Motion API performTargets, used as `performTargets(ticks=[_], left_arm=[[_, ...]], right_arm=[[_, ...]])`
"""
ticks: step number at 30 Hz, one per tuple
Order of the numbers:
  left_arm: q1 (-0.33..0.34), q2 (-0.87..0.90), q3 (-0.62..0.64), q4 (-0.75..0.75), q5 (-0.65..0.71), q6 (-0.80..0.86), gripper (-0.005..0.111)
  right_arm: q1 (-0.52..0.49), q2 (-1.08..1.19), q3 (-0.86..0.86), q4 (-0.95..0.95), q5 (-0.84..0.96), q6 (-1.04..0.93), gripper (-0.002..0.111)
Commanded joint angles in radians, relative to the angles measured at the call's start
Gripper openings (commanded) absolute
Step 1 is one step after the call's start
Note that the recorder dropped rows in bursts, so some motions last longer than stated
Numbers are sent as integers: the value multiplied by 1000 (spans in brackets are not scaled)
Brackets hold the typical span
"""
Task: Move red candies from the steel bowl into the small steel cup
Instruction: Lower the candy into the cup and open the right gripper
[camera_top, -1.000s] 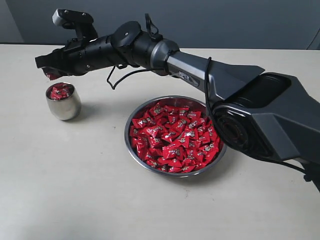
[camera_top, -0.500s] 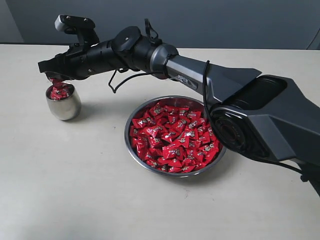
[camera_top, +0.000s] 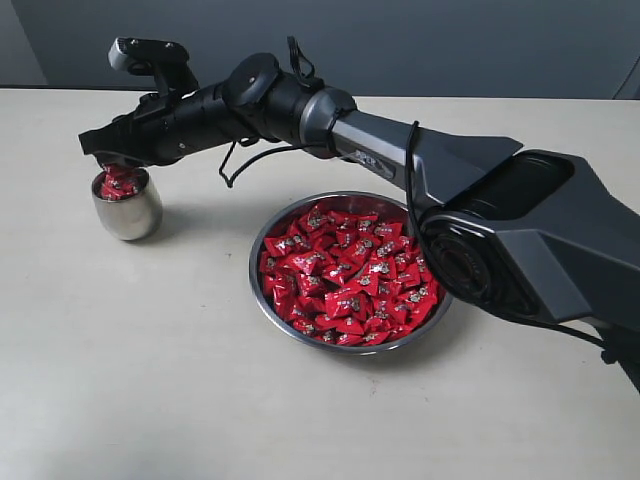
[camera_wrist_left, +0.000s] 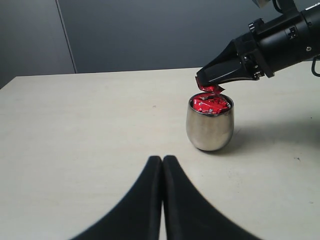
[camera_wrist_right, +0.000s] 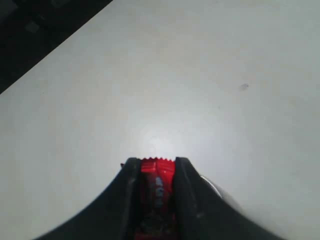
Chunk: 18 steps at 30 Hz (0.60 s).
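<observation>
Red candies (camera_top: 345, 275) filled the steel bowl (camera_top: 352, 348) at the centre of the exterior frame, and more heaped the small steel cup (camera_top: 128, 215) on the worktop (camera_top: 150, 380) at the left, well apart from the bowl. The right claw (camera_top: 108, 160) hung just over the cup's mouth, pinching one red candy (camera_wrist_right: 157, 176) between its fingers. The left claw (camera_wrist_left: 162, 165) sat low in its wrist frame, pressed closed on nothing, pointing toward the cup.
</observation>
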Motion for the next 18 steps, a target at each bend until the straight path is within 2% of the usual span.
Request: performTargets(ticks=[1,18], left_arm=[[1,-4,4,-2,-2,-2,0],[1,-4,4,-2,-2,-2,0]], right_arm=[[-2,-3,-5,-23,11,4,-1],[-2,-3,-5,-41,28,5,-1]])
